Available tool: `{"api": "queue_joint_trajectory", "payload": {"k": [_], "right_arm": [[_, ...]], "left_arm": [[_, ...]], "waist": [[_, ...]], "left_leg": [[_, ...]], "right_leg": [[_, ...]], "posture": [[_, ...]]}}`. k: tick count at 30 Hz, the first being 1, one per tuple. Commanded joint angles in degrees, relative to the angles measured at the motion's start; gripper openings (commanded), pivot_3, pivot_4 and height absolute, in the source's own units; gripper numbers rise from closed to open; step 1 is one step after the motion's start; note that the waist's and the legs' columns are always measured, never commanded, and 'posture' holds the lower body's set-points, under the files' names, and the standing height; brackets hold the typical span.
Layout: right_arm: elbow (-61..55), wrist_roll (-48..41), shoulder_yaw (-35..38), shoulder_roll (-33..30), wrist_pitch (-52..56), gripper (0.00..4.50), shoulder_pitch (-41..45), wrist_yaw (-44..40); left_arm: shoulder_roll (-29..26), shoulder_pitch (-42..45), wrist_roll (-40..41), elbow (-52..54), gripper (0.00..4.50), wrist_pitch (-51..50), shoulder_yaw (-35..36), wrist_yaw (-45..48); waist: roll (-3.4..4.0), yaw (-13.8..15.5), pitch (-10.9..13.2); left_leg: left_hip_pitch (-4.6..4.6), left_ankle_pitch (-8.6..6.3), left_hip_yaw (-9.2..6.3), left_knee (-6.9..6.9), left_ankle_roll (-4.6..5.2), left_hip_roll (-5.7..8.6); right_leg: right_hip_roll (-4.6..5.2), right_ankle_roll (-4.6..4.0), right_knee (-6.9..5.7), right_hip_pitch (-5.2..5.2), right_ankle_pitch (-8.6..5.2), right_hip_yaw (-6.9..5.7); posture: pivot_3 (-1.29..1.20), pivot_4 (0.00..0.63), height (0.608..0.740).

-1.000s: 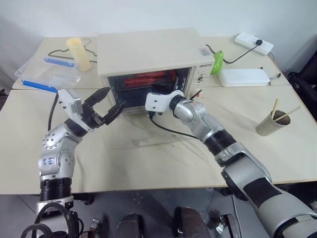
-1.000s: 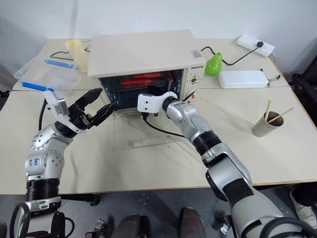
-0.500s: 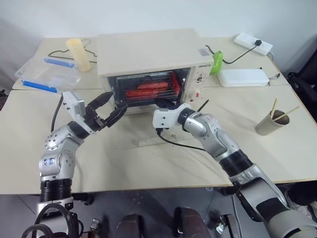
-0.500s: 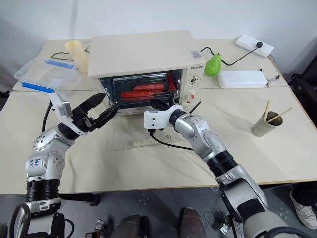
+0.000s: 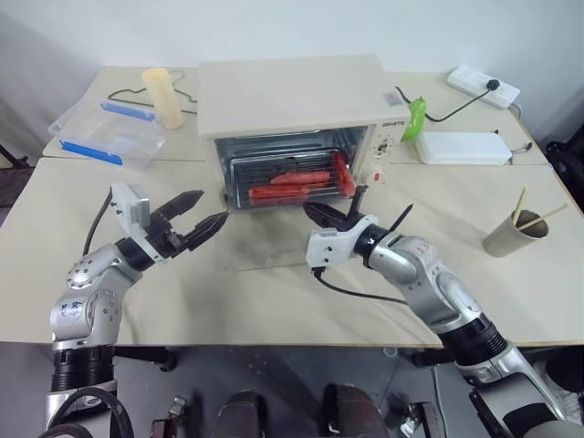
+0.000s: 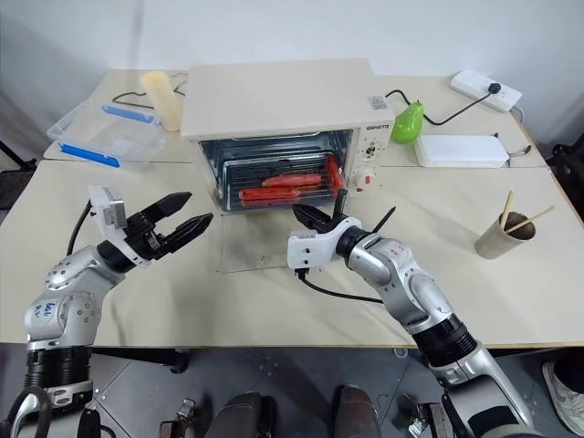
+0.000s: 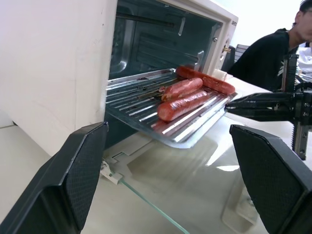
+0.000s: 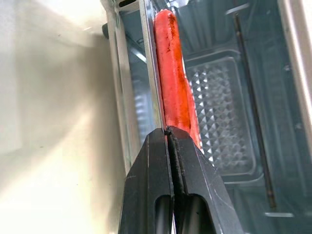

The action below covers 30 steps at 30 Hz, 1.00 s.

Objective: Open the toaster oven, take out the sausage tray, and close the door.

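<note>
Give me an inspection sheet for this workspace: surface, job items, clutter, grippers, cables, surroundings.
Surface: beige table, several tops pushed together.
Job's things: toaster oven open; door folded down flat on the table; sausage tray partly slid out over it, carrying red sausages.
Clutter: clear blue-trimmed container, pale tumbler, green pear, flat white box, paper cup with sticks.
Grippers: left gripper open, short of the tray; right gripper shut on the tray's front edge.
Cables: power strip with a black lead behind the oven.
Surroundings: white wall; a person in black beyond the table.
</note>
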<state>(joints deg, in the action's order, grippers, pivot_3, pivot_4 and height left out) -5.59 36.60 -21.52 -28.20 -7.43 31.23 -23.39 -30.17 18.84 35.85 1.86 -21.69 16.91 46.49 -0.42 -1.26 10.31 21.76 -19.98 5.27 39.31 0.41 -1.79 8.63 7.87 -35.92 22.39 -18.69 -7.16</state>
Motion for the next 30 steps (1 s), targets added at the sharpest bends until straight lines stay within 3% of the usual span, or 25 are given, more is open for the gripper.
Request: {"api": "queue_joint_trajectory", "payload": {"k": [1, 14, 23, 30], "right_arm": [[-3.7, -0.3, 3.0, -1.0, -0.5, 0.01, -1.0, 0.7], [-4.3, 1.1, 3.3, -3.8, -8.6, 0.01, -5.4, 3.8], [-2.9, 1.4, 4.2, -5.1, -11.1, 0.01, -5.7, 4.1], [-2.0, 2.2, 4.4, -5.5, -11.6, 0.01, -7.1, 5.0]], "left_arm": [[-1.6, -0.3, 2.2, 2.8, 4.26, -3.6, 0.1, 0.5], [-0.2, 6.8, 16.6, 2.1, 4.26, -29.7, 1.1, -9.4], [2.7, 12.5, 22.2, -2.4, 4.26, -38.3, 4.1, -15.2], [-2.8, 9.8, 22.1, -1.9, 4.26, -39.2, 6.4, -12.1]], "waist": [[0.00, 0.0, 0.0], [-0.03, -0.3, 0.0], [-0.04, -0.3, 0.0], [-0.03, -0.5, 0.0]], "left_leg": [[0.00, 0.00, 0.00, -0.02, 0.00, 0.00], [-0.01, 0.01, 0.01, -0.02, 0.00, -0.01], [-0.03, 0.02, 0.03, 0.02, -0.02, 0.00], [-0.06, 0.02, 0.05, -0.03, -0.02, -0.02]], "right_leg": [[0.00, 0.00, 0.00, 0.01, 0.00, -0.01], [-0.02, 0.00, 0.00, 0.01, 0.00, 0.03], [-0.03, 0.00, -0.01, 0.00, 0.00, 0.11], [-0.05, 0.00, -0.02, 0.03, 0.00, 0.12]], "posture": [[0.00, 0.150, 0.740], [0.00, 0.150, 0.740], [0.00, 0.150, 0.740], [0.00, 0.150, 0.740]]}}
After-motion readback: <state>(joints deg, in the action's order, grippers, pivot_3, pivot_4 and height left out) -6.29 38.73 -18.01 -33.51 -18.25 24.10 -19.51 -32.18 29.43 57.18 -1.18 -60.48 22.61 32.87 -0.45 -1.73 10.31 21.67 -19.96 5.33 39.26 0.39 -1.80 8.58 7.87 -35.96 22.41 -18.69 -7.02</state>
